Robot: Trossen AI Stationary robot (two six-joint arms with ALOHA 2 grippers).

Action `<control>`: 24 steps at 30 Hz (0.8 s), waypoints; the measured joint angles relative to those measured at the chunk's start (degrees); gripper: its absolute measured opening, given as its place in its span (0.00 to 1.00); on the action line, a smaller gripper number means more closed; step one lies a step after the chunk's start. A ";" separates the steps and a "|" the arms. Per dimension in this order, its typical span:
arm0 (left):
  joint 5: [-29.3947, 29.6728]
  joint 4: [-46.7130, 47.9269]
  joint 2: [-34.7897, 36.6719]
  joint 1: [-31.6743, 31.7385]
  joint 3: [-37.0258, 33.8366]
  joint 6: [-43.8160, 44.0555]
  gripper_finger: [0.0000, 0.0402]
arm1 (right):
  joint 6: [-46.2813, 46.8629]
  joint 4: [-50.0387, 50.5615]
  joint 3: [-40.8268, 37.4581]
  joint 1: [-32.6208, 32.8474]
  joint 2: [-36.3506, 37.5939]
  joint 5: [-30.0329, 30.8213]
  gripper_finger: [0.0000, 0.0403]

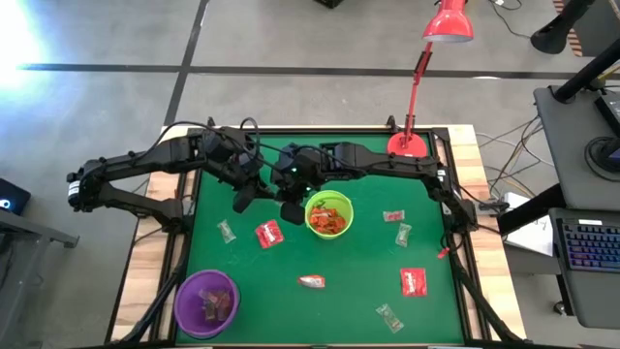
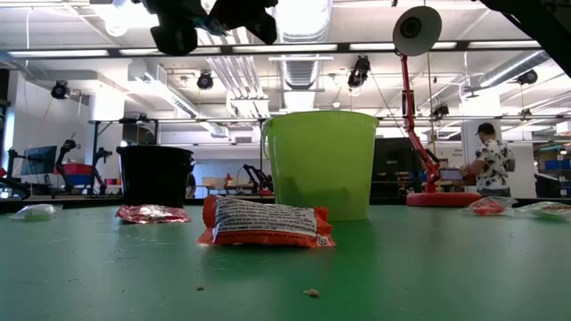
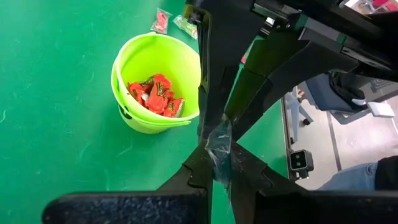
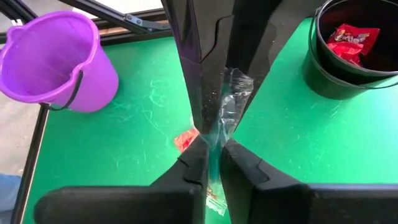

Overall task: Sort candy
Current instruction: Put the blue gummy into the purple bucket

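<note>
Crinkly clear-wrapped candy [image 3: 219,149] hung pinched between both tools, left tool [image 3: 214,169] and right tool [image 4: 213,144] each clenched on it, above the green tabletop [image 1: 358,267] beside the lime-green plastic bowl [image 1: 328,214].

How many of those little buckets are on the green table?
3. A lime-green bucket sits mid-table with orange-red candy inside. A purple bucket stands near the front left corner. A black bucket holding a red packet stands beside the green one, mostly hidden under the arms from above.
</note>
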State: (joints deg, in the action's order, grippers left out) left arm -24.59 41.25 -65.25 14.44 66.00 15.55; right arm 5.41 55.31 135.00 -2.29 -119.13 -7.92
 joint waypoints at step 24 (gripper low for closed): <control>-1.34 17.89 1.43 -10.25 0.00 4.77 0.02 | 0.17 8.96 0.00 -0.46 4.15 1.04 0.38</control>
State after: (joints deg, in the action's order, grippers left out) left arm -25.93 59.14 -63.82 4.19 66.00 20.32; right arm 5.58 64.27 135.00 -2.74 -114.98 -6.87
